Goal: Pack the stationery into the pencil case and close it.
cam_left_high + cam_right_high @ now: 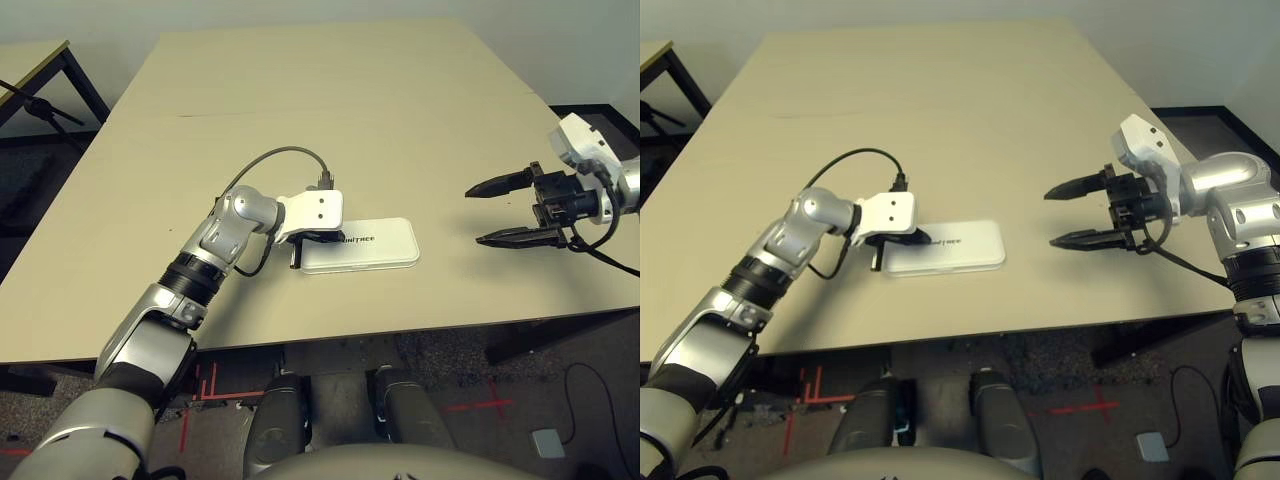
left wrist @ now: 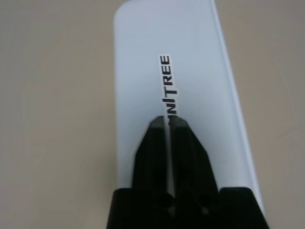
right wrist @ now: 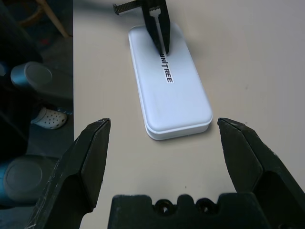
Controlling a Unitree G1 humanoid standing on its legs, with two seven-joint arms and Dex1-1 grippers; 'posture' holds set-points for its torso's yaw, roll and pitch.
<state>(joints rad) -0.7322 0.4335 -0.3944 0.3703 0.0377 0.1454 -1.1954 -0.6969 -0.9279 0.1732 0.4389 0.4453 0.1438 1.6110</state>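
Closed-looking pencil case under the left gripper, right gripper open beside it

The left forearm [image 1: 225,235] slants in from the near left of the pencil case [image 1: 370,250], its wrist over the case's left end. The left gripper [image 2: 167,118] points down at the lid by the logo [image 2: 169,86], its fingers drawn together with only a sliver between them and nothing in their grip. Whether the tips press on the lid or hang just above it, I cannot tell.

The case lies flat on the table [image 1: 300,100], lid on top; whether the latch has caught does not show, nor does what is inside. It should handle as a light, stiff shell, smooth enough to skid if pushed sideways. Press straight down on the lid to seat it; to lift or steady it, take it across the narrow width by the long side walls, gently.

Off the case's right end, well clear of it, the right gripper [image 3: 164,123] stands wide open and empty, aimed toward the case, with the right forearm [image 1: 1220,175] reaching in from farther right.
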